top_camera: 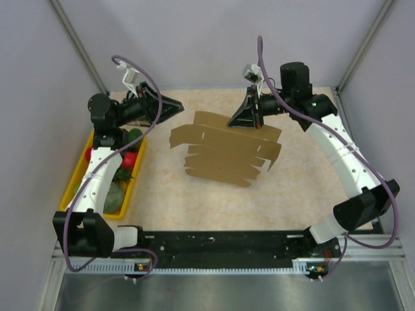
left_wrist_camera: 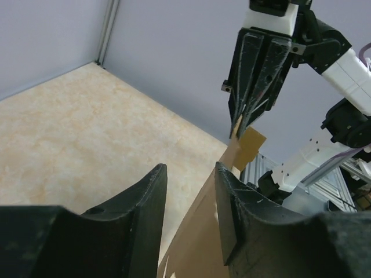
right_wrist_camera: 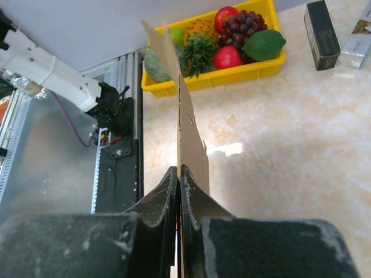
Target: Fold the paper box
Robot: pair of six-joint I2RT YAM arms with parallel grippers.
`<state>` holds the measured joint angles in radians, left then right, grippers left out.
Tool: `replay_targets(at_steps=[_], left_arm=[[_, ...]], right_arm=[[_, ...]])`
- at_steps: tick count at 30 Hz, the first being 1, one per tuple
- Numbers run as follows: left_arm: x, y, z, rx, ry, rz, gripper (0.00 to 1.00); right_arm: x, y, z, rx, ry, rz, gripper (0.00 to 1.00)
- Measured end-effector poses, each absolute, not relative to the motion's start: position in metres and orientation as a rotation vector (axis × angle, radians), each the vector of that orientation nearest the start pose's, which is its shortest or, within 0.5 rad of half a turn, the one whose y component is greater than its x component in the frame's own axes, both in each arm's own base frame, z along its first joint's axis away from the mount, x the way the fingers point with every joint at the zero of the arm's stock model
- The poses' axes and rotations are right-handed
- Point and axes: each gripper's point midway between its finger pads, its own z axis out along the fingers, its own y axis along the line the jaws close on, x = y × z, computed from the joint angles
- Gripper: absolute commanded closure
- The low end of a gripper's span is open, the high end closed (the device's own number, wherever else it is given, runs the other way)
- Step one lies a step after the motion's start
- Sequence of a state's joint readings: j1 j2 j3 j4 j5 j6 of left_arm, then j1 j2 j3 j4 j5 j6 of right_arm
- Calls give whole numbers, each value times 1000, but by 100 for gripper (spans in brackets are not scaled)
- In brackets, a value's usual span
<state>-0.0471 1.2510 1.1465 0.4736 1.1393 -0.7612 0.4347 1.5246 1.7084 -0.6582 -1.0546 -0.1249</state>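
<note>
My right jaws were clenched on the top edge of the paper box (top_camera: 227, 152), holding the flat brown sheet upright over the middle of the surface (top_camera: 298, 188), while my left jaws stood parted near its left end.

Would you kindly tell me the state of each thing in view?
paper box: unfolded flat sheet, pinched at one edge.
right gripper: shut on the paper box.
left gripper: open.
yellow tray: full of fruit.
black box: lying flat.
</note>
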Motion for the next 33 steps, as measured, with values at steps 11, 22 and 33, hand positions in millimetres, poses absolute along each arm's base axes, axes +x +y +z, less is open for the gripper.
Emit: replay_targets(at_steps=[11, 22, 33], left_arm=[[292, -226, 406, 730, 1489, -1491, 67], [265, -252, 401, 895, 1452, -1530, 65], [253, -268, 410, 979, 1421, -1499, 61]], right_arm=[[254, 286, 384, -1187, 1571, 1276, 100], [255, 287, 384, -1170, 1588, 1283, 100], [255, 289, 388, -1163, 1574, 1294, 100]])
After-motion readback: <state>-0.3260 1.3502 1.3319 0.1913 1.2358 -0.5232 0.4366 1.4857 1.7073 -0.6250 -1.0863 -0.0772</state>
